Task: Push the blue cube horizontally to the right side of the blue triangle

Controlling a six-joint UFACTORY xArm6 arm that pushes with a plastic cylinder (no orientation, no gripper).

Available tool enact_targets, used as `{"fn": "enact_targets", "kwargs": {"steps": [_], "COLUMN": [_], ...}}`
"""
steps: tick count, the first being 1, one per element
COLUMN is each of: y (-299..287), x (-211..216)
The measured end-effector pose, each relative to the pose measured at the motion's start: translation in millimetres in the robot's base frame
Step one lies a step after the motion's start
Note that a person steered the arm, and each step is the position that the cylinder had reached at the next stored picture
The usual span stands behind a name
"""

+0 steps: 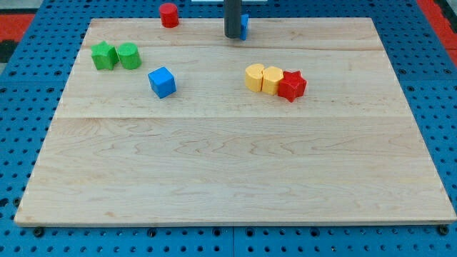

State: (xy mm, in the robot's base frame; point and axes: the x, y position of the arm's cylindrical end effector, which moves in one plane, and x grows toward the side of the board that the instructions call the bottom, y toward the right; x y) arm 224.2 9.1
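The blue cube [162, 81] lies on the wooden board [235, 164] in the upper left part. The blue triangle [244, 26] is at the view's top, mostly hidden behind my dark rod; only a blue sliver shows at the rod's right. My tip [233, 36] rests at the board's top edge, touching or just in front of the triangle. The tip is about a hundred pixels to the right of the cube and above it.
A green star [103, 55] and a green cylinder [129, 55] sit side by side at the upper left. A red cylinder [168, 15] stands at the top edge. Two yellow blocks [255, 76] [273, 78] and a red star [291, 86] form a row right of centre.
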Motion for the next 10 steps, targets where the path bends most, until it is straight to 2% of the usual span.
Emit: {"fn": "enact_targets", "kwargs": {"steps": [1,2,3,4,5,6,7,8,9,10], "y": [-55,-158,-184,-114,-47,-49,-87,-78,18,43], "x": [24,77,142,169,156,145,168,132,94,75]}}
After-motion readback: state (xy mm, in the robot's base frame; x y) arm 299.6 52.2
